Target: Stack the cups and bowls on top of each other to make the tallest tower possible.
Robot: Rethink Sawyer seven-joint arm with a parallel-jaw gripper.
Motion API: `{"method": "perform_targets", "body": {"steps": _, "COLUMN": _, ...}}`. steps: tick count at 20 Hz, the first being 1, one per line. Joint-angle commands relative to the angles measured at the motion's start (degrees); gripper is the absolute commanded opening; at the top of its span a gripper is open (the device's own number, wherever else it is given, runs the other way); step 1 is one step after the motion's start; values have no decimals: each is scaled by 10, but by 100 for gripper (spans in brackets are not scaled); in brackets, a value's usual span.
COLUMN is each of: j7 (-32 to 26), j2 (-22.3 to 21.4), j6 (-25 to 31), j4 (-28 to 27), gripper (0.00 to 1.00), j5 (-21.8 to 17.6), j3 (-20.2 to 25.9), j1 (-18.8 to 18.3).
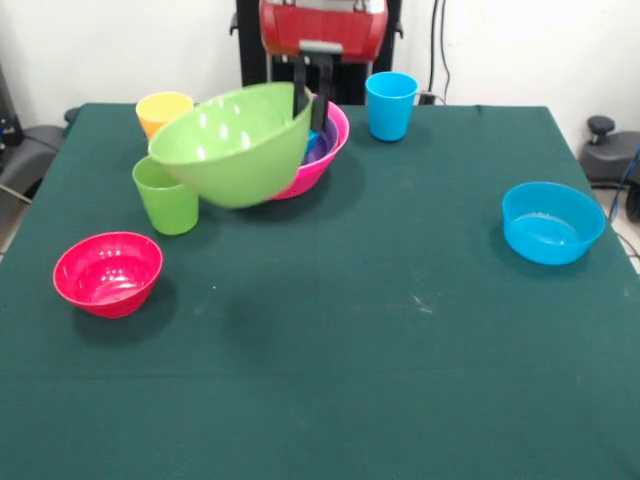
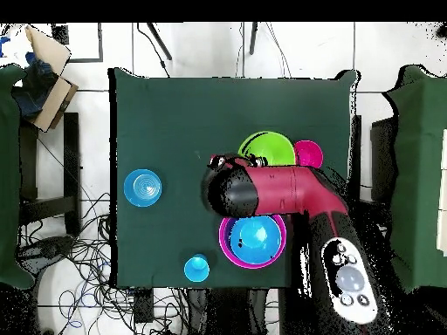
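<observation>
My gripper (image 1: pixel 310 108) is shut on the rim of the large light green bowl (image 1: pixel 232 145) and holds it tilted above the table, its fingers astride the rim. Just behind it sits the large pink bowl (image 1: pixel 325 165) with a purple and a blue bowl nested inside; from overhead the blue one (image 2: pixel 253 240) fills the pink rim (image 2: pixel 223 247). A green cup (image 1: pixel 168 200) stands under the lifted bowl's left side. A yellow-orange cup (image 1: pixel 163 112) stands behind it. A blue cup (image 1: pixel 390 105) stands at the far side. The green bowl also shows overhead (image 2: pixel 266 146).
A small red-pink bowl (image 1: pixel 108 272) sits at the left and shows overhead (image 2: pixel 307 154). A light blue bowl (image 1: pixel 552 222) sits at the right and shows overhead (image 2: pixel 142 188). The blue cup shows overhead (image 2: pixel 197 268) near the table edge. The red arm (image 2: pixel 279 192) covers the green and yellow-orange cups from above.
</observation>
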Motion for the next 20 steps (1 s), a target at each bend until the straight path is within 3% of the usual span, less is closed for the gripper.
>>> {"method": "perform_targets", "body": {"steps": 1, "j7": -21, "j2": -106, "j6": -40, "j4": 160, "gripper": 0, "j5": -3, "j3": 47, "j1": -28}}
{"method": "perform_targets", "body": {"steps": 9, "j7": 9, "j2": -142, "j6": -65, "j4": 215, "gripper": 0, "j5": -8, "j3": 44, "j1": -23}}
{"method": "perform_targets", "body": {"steps": 20, "j7": 17, "j2": -115, "j6": -86, "j4": 201, "gripper": 0, "j5": -25, "j3": 29, "j1": -14}}
